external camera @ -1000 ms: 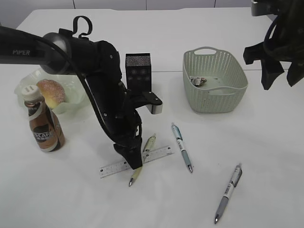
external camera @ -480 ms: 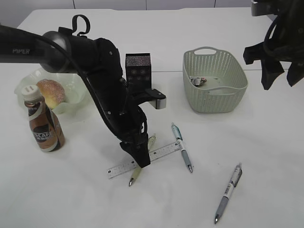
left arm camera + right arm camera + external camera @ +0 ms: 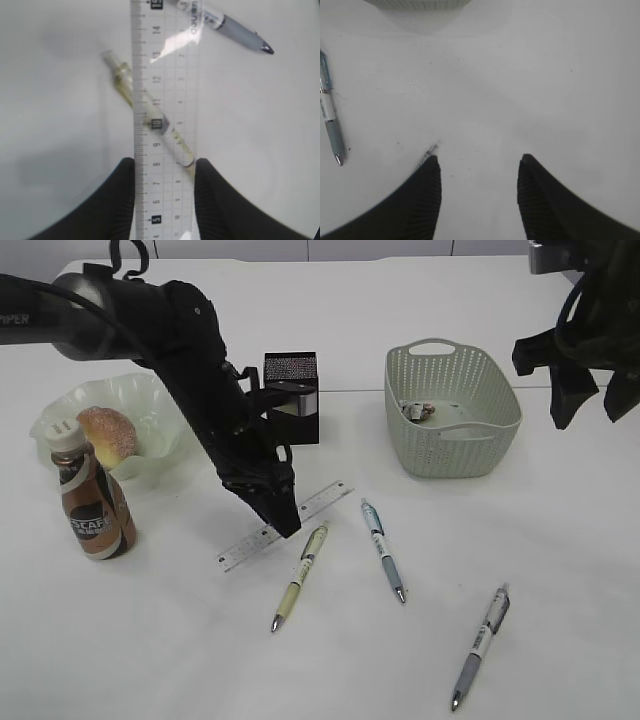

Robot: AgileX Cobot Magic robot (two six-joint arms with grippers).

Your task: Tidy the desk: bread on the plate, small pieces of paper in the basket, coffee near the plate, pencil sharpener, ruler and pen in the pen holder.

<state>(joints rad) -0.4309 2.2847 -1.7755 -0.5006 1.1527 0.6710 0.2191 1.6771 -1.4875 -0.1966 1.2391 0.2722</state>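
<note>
obstacles: three pens [image 3: 382,548] mid-desk | free: bare desk [image 3: 150,640] front-left

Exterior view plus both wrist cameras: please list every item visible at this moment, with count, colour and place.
Clear plastic ruler: one, transparent with black markings, held in the left end effector above the desk.
Pens: three; yellowish centre, blue-grey beside it, grey front right.
Black mesh pen holder: one, centre back.
Sage-green perforated basket: one, back right, crumpled paper inside.
Pale green wavy glass plate: one, left.
Golden-brown bun: one, on the plate.
Brown coffee bottle: one, white cap, in front of the plate.
White desk: one.
Left end effector: black, gripping the ruler.
Right end effector: black, open, empty.
</note>
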